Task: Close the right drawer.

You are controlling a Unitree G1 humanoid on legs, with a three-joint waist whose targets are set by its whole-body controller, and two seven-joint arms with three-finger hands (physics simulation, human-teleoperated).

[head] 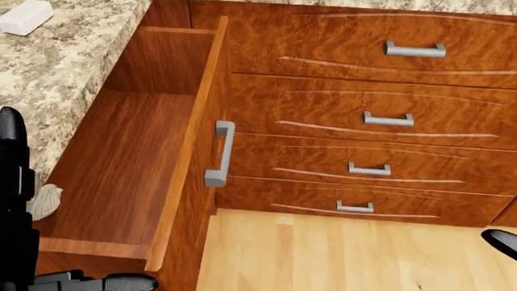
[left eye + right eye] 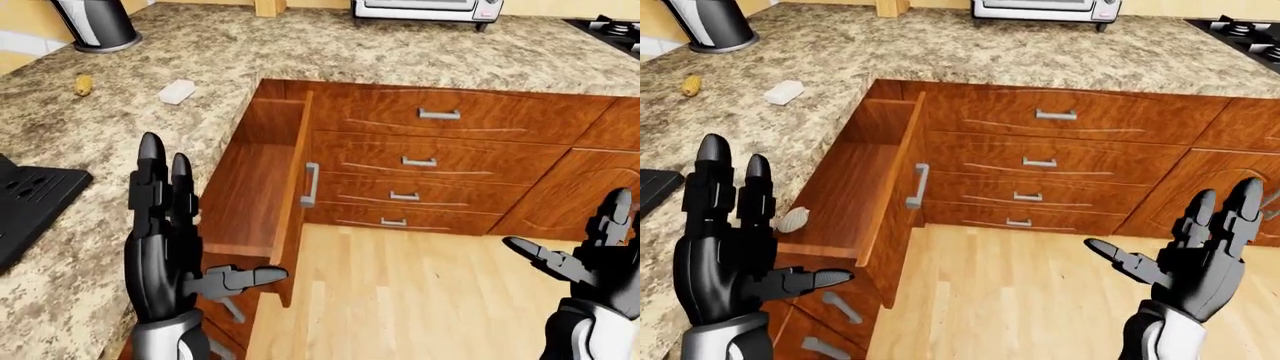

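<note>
Drawer [image 2: 855, 187] fully out, untouched; both hands [image 2: 725, 255] [image 2: 1200, 259] raised clear, fingers spread. Closing push not begun.

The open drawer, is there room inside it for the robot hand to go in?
Mostly yes. The open drawer has a bare wood floor, bordered by its front panel and the counter. Only a small pale object sits near one corner. Both robot hands are outside.

Open drawer [image 2: 262, 180] juts out left of drawer stack [image 2: 430, 161]; toaster oven [image 2: 425, 7] on counter [image 2: 330, 52] above; shell [image 2: 793, 219] inside drawer.
</note>
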